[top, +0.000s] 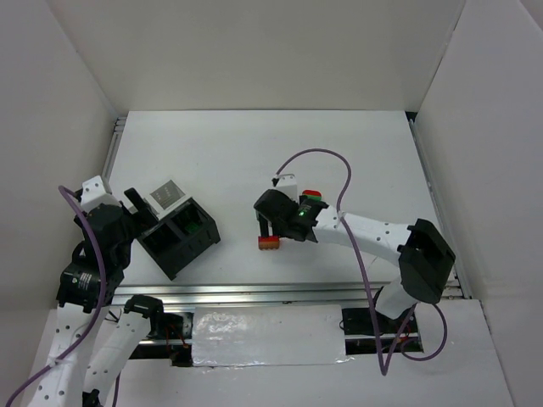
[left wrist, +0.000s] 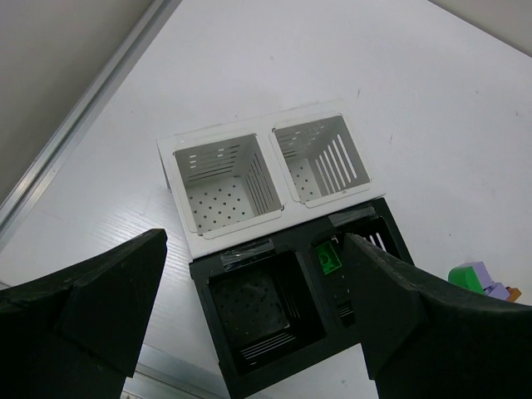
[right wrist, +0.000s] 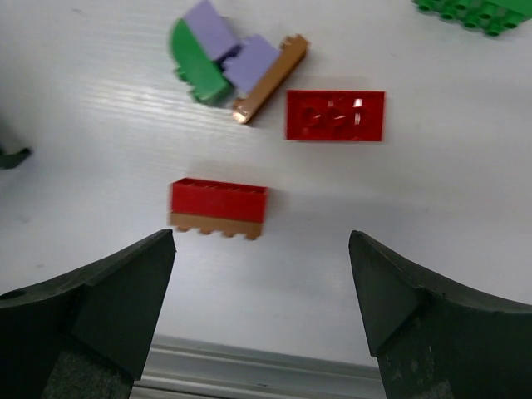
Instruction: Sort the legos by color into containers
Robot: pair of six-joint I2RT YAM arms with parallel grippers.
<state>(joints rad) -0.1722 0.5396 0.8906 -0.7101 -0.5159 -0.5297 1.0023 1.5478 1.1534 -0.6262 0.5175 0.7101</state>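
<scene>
Right of the black box (left wrist: 306, 291), the right gripper (right wrist: 262, 266) hangs spread above a red-on-tan lego (right wrist: 219, 209); the left gripper (left wrist: 255, 258), also spread, hovers over the box.

The left gripper (left wrist: 253, 249) has its 2 black fingers (left wrist: 100, 307) spread wide. Behind it, the left arm (top: 100, 222) is folded up tight over its base, wrist tipped forward and down. The right gripper (right wrist: 262, 245) points downward, its 2 fingers (right wrist: 416, 307) also parted wide. Behind and to its right, the right arm (top: 373, 233) runs back low to a black elbow (top: 424, 259).
</scene>
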